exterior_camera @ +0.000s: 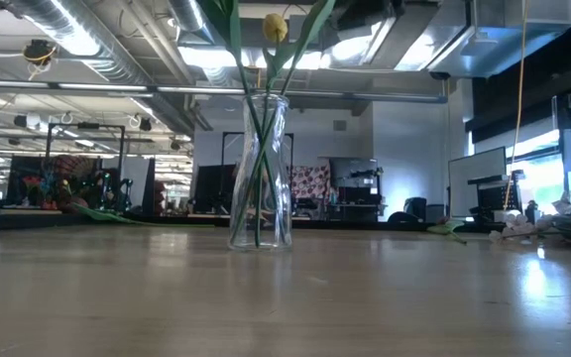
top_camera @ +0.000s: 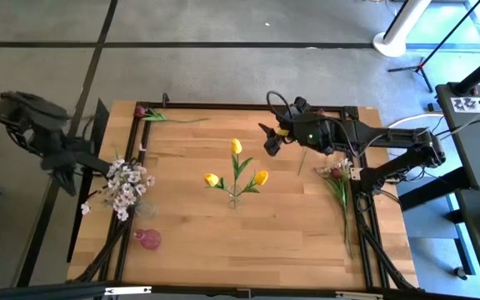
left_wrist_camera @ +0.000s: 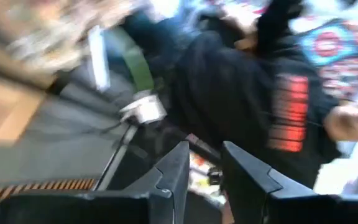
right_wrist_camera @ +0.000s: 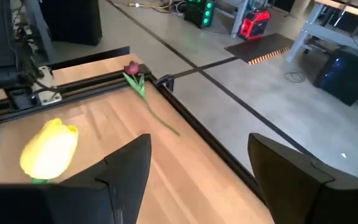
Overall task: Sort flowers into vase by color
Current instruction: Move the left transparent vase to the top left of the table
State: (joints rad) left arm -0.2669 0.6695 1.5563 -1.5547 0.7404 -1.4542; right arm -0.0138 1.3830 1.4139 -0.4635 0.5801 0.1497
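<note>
i have the right gripper (top_camera: 270,140) over the table's far half, at about one o'clock from the clear glass vase (top_camera: 234,201) that stands near the middle of the table (top_camera: 190,242). its fingers (right_wrist_camera: 120,177) are spread wide with nothing between them. in the right wrist view one yellow tulip (right_wrist_camera: 50,148) sits just beside one finger, outside the gap, not touched. the vase holds three yellow tulips (top_camera: 237,147) on green stems; from the low camera i see the stems crossing inside the glass (exterior_camera: 260,174) and one yellow head at the top of the picture.

a dark red bloom (top_camera: 141,111) lies flat at the far left corner, at about eleven o'clock from the vase, its stem pointing toward the right; the right wrist camera shows it too (right_wrist_camera: 131,68), well beyond the open fingers. a bunch of white-pink blossoms (top_camera: 126,187) stands at the table's left edge, at nine o'clock from the vase, and a small pink vase (top_camera: 147,239) sits at about eight o'clock. more flowers (top_camera: 334,176) lie near the right edge under the right arm, at three o'clock.

the left gripper (top_camera: 97,163) hangs off the table's left side, near the white-pink bunch. its fingers (left_wrist_camera: 173,177) stand slightly apart and empty; behind them a person in a dark top (left_wrist_camera: 241,106) shows in the room.
</note>
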